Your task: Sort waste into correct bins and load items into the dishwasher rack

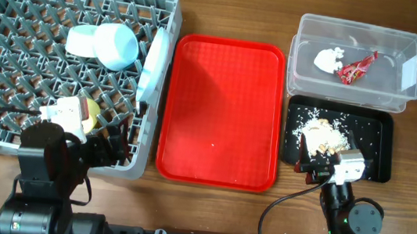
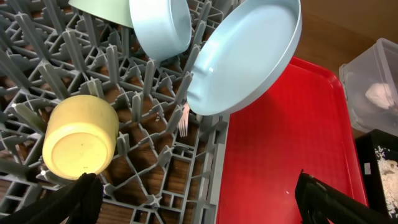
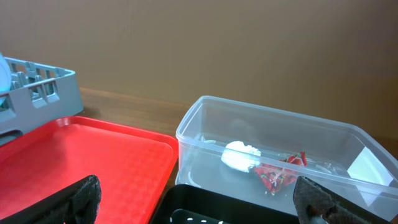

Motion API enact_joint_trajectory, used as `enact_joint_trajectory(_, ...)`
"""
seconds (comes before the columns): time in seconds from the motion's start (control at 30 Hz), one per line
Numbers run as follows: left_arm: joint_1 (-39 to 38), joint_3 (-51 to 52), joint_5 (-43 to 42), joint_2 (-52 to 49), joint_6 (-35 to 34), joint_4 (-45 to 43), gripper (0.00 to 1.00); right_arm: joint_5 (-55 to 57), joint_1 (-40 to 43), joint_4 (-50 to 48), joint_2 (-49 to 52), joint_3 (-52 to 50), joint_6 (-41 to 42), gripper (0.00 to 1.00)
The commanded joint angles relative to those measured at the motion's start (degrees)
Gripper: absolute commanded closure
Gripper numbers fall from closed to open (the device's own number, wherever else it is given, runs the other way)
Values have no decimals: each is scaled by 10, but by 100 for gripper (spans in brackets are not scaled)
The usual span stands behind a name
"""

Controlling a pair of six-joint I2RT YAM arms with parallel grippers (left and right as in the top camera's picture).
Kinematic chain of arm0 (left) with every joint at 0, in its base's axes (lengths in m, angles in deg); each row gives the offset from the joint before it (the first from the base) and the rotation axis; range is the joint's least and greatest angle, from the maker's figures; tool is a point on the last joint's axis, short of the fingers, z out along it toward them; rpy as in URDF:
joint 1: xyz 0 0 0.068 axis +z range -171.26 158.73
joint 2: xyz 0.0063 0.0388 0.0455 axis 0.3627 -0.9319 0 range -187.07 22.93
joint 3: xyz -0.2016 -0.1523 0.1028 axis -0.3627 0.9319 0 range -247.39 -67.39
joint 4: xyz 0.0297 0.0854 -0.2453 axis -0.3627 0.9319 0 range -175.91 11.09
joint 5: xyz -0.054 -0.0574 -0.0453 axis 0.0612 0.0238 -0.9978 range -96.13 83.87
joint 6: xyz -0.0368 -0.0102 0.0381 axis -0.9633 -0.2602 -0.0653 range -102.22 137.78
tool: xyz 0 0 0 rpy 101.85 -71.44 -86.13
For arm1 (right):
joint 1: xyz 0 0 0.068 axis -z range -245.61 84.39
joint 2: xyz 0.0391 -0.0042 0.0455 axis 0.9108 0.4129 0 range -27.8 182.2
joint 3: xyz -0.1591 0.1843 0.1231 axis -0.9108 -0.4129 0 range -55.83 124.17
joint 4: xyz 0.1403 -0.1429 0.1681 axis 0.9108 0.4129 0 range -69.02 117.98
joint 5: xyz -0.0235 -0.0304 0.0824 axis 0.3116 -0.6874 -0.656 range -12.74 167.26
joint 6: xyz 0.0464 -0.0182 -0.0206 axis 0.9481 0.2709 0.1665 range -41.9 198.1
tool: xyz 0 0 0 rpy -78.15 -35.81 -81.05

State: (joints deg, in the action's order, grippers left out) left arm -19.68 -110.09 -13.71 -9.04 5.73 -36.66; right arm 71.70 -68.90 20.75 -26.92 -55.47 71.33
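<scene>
The grey dishwasher rack [image 1: 17,1] holds a pale green bowl [image 1: 82,39], a pale blue bowl [image 1: 120,46], an upright pale blue plate [image 1: 153,67] and a yellow cup [image 1: 89,111] on its side. In the left wrist view a white fork [image 2: 183,121] lies among the pegs below the plate [image 2: 245,56]. My left gripper [image 1: 110,147] is open and empty over the rack's front right corner. The clear tub [image 1: 353,94] holds the tissue [image 1: 327,60] and red wrapper [image 1: 356,68]. The black tray [image 1: 375,140] holds crumbs [image 1: 321,130]. My right gripper [image 1: 304,158] is open and empty above it. No spoon shows.
The flat red tray [image 1: 221,110] lies between the rack and the two bins, with one tiny speck on it. Both arm bases stand at the table's front edge. Wood table shows behind the tub.
</scene>
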Motion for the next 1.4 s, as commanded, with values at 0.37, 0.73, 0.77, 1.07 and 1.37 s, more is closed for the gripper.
enact_joint_trajectory(0.37, -2, 6, 7, 23, 14, 13, 0, -9, -2, -2, -7, -1, -7, 0)
enact_joint_trajectory(0.73, 1, 315, -1, 281, -6, -282, 0, -9, -2, -2, -7, -1, -7, 0)
enact_joint_trajectory(0.77, 1, 338, 0, 295, -6, -316, 0, -9, -2, -2, -7, -1, -6, 0)
enact_joint_trajectory(1.07, 1, 424, 23, 318, 45, -487, 0, -9, -2, -2, -7, -1, -7, 0)
enact_joint_trajectory(1.37, 0, 424, 21, 316, 40, -453, 0, -9, -2, -2, -7, -1, -7, 0)
